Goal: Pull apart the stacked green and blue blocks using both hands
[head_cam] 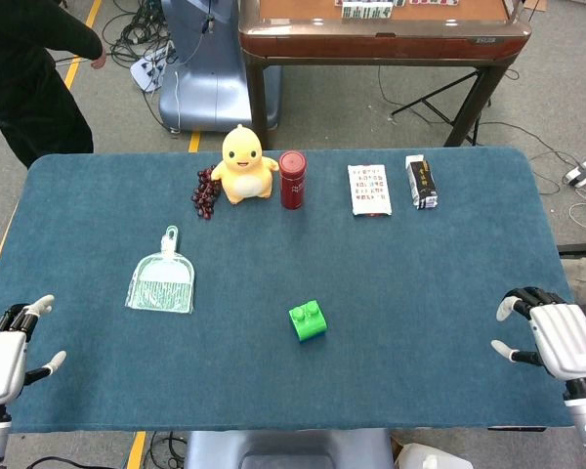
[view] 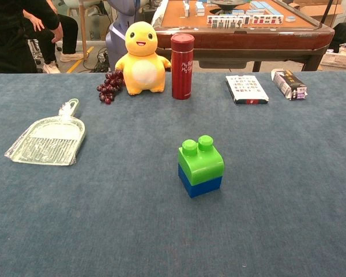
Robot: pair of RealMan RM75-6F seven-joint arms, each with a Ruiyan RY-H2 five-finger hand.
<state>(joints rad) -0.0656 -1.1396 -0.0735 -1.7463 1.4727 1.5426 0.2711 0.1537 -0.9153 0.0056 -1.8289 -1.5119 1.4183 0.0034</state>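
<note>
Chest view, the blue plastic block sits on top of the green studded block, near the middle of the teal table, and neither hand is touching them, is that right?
Not quite: the order is reversed. The chest view shows the green studded block on top of the blue plastic block. The rest holds: the stack stands near the middle of the teal table, and in the head view the left hand and right hand hover near the table's edges, touching neither.

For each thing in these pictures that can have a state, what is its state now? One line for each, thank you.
green block: stacked on the blue block, upright.
blue block: under the green one, on the table.
red bottle: upright, cap on.
dustpan: lying flat.
duck toy: upright.
left hand: holds nothing, fingers apart.
right hand: holds nothing, fingers apart.
</note>
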